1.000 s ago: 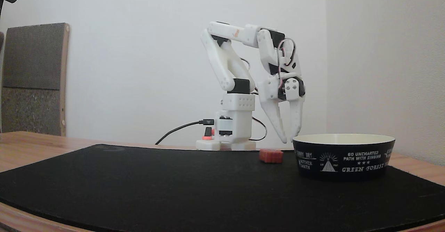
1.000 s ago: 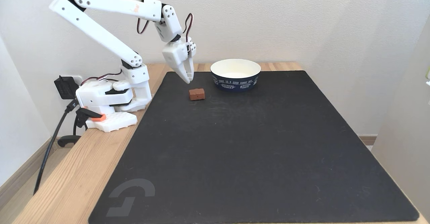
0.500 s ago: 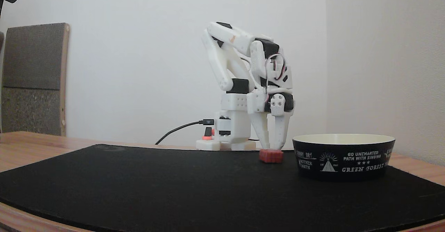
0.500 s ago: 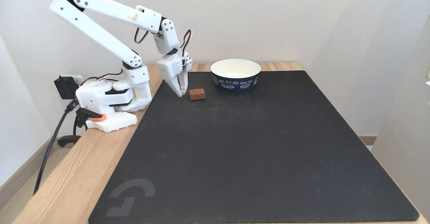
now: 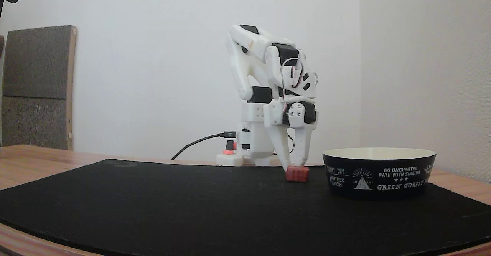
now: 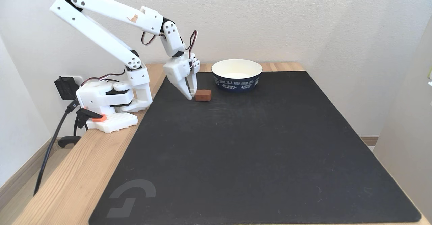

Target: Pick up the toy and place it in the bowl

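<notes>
The toy (image 5: 297, 174), a small red ribbed block, lies on the black mat a short way left of the bowl (image 5: 379, 179) in both fixed views. The bowl (image 6: 236, 83) is black outside with white lettering, cream inside, and holds nothing. My gripper (image 5: 294, 166) points down with its tips at the mat, and its fingers stand a little apart. Seen from above, the gripper (image 6: 191, 96) sits against the left end of the toy (image 6: 203, 95), beside it rather than around it. Nothing is between the fingers.
The black mat (image 6: 256, 150) covers most of the wooden table (image 6: 67, 171). The arm's white base (image 6: 108, 100) and its cables sit at the table's left edge. A cork-covered board (image 5: 36, 87) leans on the wall at far left. A wall runs close behind the bowl.
The arm came down from above the mat and the fingers narrowed. Its tips reached the toy and nudged it a little toward the bowl.
</notes>
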